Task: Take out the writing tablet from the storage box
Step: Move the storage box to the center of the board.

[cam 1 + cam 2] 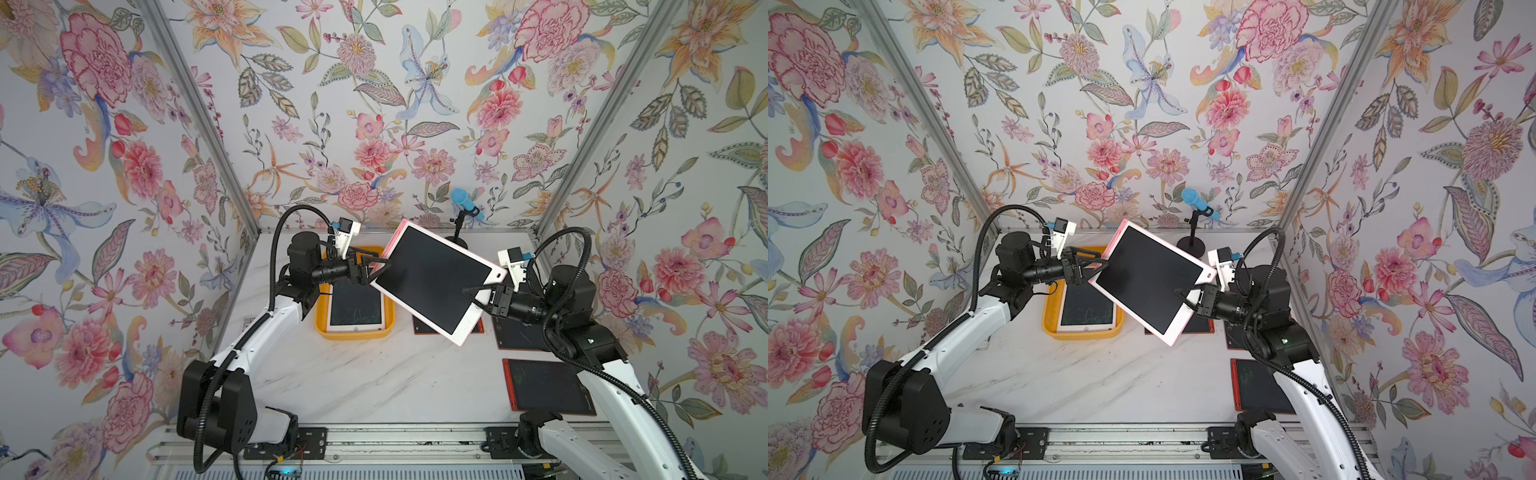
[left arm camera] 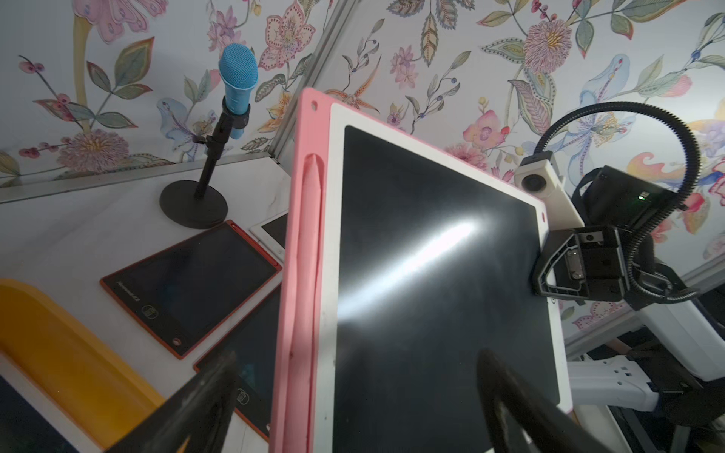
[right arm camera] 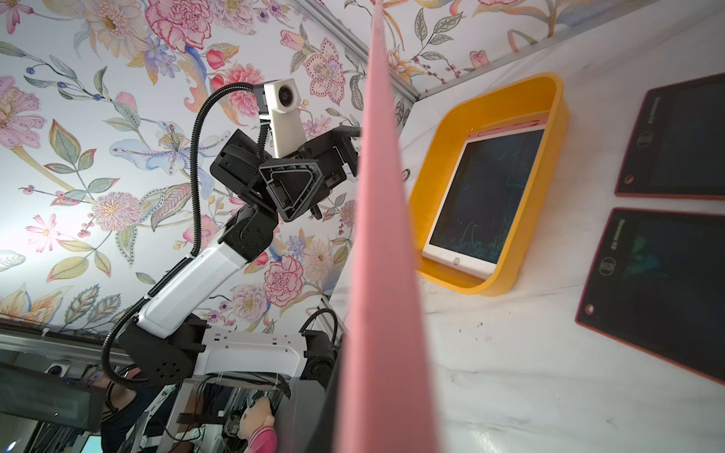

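The pink writing tablet [image 1: 436,276] hangs tilted above the desk [image 1: 353,382], beside the storage box [image 1: 353,334]. Only the right tool [image 1: 467,293] pinches its edge, while the left tool [image 1: 380,270] is spread wide — we fear it may swing or slip down.

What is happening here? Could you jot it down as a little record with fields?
in the air: pink tablet, tilted above the table
right gripper: shut on the pink tablet's edge
left gripper: open, jaws astride the opposite edge
storage box: yellow, white tablet lying inside
on the table: red-framed tablets, blue microphone on a stand
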`<state>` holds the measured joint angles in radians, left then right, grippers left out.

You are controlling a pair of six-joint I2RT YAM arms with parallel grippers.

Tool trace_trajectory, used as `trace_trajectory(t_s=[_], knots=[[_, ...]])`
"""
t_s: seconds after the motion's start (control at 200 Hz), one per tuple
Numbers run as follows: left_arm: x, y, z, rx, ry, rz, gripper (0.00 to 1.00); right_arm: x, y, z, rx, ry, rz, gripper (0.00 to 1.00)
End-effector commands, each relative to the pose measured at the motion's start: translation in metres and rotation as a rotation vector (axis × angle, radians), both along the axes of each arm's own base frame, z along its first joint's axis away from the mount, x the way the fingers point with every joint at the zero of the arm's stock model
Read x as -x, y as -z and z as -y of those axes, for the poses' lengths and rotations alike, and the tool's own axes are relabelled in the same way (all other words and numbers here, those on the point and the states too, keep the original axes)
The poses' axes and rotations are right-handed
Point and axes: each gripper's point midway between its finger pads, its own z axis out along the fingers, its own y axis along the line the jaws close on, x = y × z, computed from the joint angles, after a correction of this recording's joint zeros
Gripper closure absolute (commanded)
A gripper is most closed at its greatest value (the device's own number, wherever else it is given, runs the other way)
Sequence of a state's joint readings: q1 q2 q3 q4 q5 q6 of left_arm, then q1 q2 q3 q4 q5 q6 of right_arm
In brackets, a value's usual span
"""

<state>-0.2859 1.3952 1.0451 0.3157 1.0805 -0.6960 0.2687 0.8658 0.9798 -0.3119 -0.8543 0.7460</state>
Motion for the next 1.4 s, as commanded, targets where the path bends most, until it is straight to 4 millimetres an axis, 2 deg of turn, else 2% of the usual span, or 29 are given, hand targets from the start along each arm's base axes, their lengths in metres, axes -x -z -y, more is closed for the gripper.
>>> trace_trajectory(t_s=[0.0,0.095,0.19,0.43,0.55,0.585,0.605,0.716,0.976,1.176,1.311,1.396], knots=[[0.015,-0.024,0.001,0.083,0.100,0.072,0.08,0.016,-0.021,-0.004,-0.041,-0.083,0.063,0.99],[0.013,-0.020,0.003,0.088,0.112,0.046,0.15,0.016,-0.022,-0.006,-0.043,-0.106,0.065,0.98],[0.018,-0.026,0.004,0.128,0.137,0.048,0.22,0.014,-0.020,-0.007,-0.042,-0.117,0.057,0.98],[0.031,-0.036,0.003,0.245,0.220,0.002,0.58,0.004,-0.027,-0.003,-0.036,-0.141,0.095,0.97],[0.038,-0.044,0.002,0.315,0.274,-0.028,0.63,-0.006,-0.027,0.005,-0.030,-0.136,0.115,0.97],[0.044,-0.052,0.000,0.338,0.293,-0.013,0.63,-0.009,-0.025,0.007,-0.027,-0.128,0.117,0.97],[0.038,-0.044,0.001,0.344,0.296,-0.045,0.63,-0.011,-0.024,0.009,-0.026,-0.125,0.116,0.97],[0.037,-0.045,0.000,0.381,0.322,-0.065,0.65,-0.018,-0.021,0.013,-0.017,-0.125,0.131,0.97],[0.025,-0.034,0.002,0.364,0.291,-0.108,0.76,-0.030,-0.020,0.028,-0.021,-0.124,0.148,0.96],[0.019,-0.027,0.003,0.345,0.270,-0.127,0.88,-0.037,-0.022,0.030,-0.036,-0.160,0.144,0.96],[0.018,-0.026,0.004,0.340,0.268,-0.132,0.89,-0.044,-0.018,0.030,-0.045,-0.177,0.123,0.96],[0.017,-0.027,0.004,0.340,0.265,-0.133,0.93,-0.049,-0.013,0.032,-0.039,-0.165,0.110,0.86]])
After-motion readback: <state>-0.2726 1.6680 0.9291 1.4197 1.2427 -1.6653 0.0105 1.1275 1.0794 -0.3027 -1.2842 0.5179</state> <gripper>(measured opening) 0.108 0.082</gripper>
